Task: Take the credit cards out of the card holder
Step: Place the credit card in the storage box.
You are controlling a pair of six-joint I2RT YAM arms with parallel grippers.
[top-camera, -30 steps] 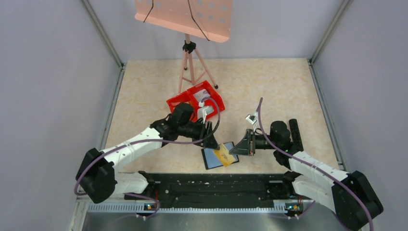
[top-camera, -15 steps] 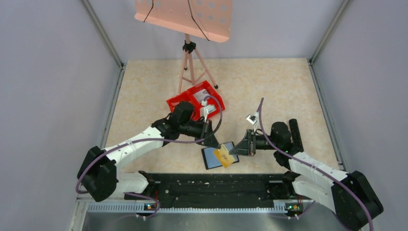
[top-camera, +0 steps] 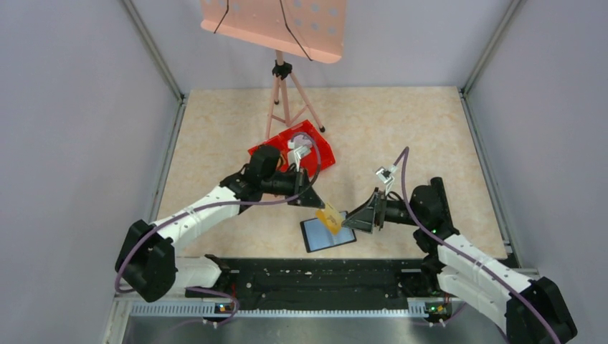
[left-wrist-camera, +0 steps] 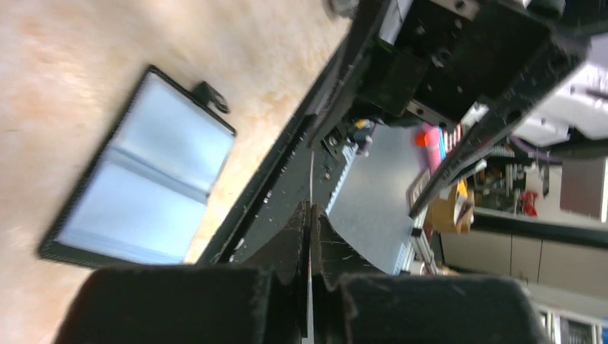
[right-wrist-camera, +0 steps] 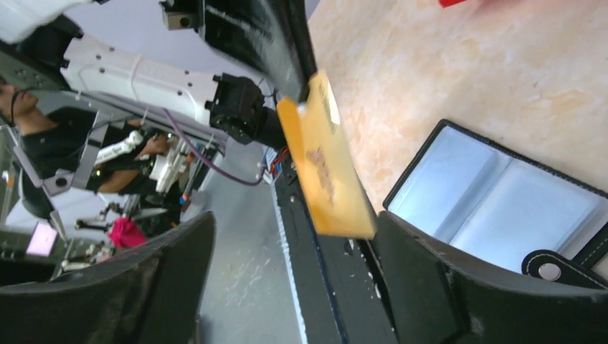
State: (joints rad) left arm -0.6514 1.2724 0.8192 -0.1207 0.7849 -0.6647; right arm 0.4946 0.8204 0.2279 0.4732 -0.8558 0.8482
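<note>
Beige bench (top-camera: 401, 129), grey walls (top-camera: 72, 107). Left hand (top-camera: 320, 207) grasps a card (top-camera: 330, 218) above the open card holder (top-camera: 323, 235); right hand (top-camera: 350, 224) released.

glossy card (right-wrist-camera: 326, 172), matt stitched card holder (right-wrist-camera: 502, 201)

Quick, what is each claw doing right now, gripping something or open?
Left gripper: shut on a card.
Right gripper: open, holding nothing.

Bright, even overhead light; blurred wrist views
</note>
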